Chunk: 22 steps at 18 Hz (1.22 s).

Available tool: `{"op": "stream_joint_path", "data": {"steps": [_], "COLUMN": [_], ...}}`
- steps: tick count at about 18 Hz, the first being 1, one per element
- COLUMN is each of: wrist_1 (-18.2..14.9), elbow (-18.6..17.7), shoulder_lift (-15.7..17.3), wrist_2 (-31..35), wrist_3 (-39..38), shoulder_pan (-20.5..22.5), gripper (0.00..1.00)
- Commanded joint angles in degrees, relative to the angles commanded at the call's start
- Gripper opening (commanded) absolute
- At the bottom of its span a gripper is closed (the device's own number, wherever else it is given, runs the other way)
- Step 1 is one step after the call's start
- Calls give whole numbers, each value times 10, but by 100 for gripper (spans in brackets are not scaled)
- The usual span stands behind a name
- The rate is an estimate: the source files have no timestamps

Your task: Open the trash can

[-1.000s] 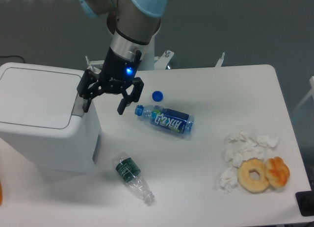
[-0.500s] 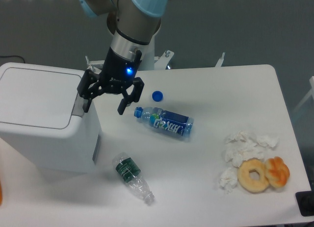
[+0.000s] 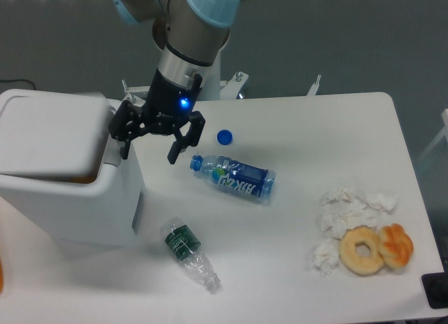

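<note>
Claw [image 3: 149,145] wide open, empty

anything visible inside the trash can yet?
The lid of the trash can is lifted slightly and blurred. Only a thin orange-brown strip shows in the gap under its front edge. The rest of the interior is covered by the lid.

I can see white lettering on the blue label of the blue bottle [image 3: 234,177] at my four o'clock, but I cannot read it. The green bottle's [image 3: 187,248] label is also too small.
</note>
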Motion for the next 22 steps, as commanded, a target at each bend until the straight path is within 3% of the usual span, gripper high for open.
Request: {"op": "stream_joint_path", "data": {"steps": [7,13,16,22], "wrist_1": [1,1,2,4], "elbow": [15,64,65,71], "shoulder_lift": [0,1,1,2], "wrist_2": [-2,3,3,12], "wrist_3": [0,28,110,350], "shoulder_pan": [4,30,50,87], "gripper": [100,100,100,100]}}
